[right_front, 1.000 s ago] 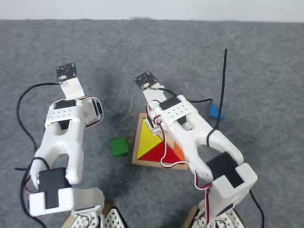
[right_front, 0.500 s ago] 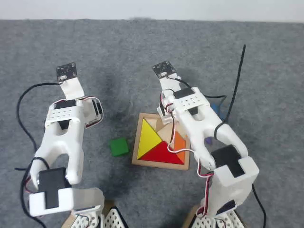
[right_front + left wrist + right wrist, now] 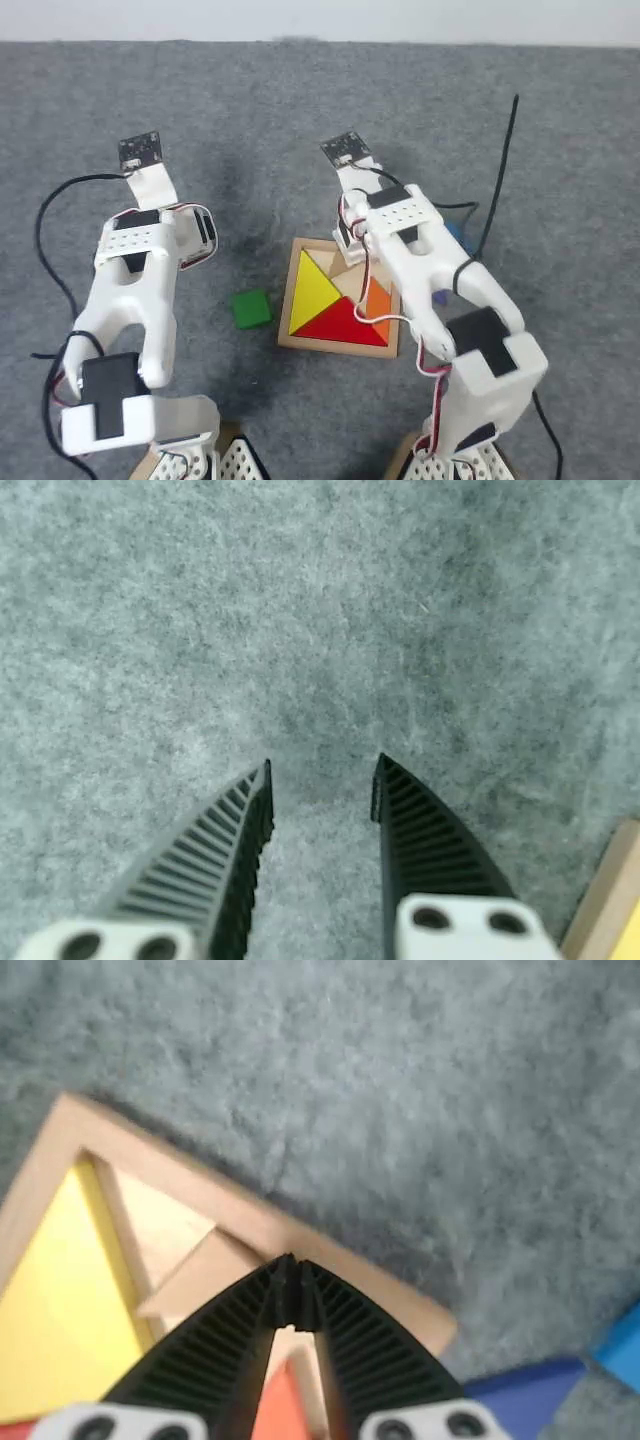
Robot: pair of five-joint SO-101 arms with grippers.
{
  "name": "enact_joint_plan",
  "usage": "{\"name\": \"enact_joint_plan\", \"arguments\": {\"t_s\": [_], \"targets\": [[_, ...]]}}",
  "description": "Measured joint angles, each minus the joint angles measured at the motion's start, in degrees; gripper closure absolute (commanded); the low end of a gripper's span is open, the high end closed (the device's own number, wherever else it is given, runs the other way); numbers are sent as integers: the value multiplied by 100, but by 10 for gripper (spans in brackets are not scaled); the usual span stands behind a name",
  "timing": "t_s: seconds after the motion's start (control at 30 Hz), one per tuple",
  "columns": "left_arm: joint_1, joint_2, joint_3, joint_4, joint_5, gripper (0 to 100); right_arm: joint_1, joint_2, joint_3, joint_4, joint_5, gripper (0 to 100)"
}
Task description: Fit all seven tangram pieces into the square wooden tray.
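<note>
Yellow triangle [image 3: 313, 288], red triangle [image 3: 338, 324] and orange piece [image 3: 377, 298] sit in the tray [image 3: 330, 346]; green piece [image 3: 250, 308] and blue piece [image 3: 535, 1388] lie outside. My right gripper [image 3: 290, 1285] is closed on nothing, left gripper [image 3: 320, 780] parted, empty

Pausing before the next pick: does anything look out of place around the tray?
Nothing looks damaged or askew. Some pieces lie outside the tray: the green piece on the carpet beside it, and a blue piece off the opposite side.
</note>
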Motion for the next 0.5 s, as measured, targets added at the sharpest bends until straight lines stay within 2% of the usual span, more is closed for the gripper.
{"name": "enact_joint_plan", "arguments": {"t_s": [0.23, 0.5], "targets": [[0, 0, 0, 0, 0, 848, -97, -695, 914, -229, 158, 991], [0, 0, 0, 0, 0, 848, -360, -976, 1222, -229, 158, 991]]}}
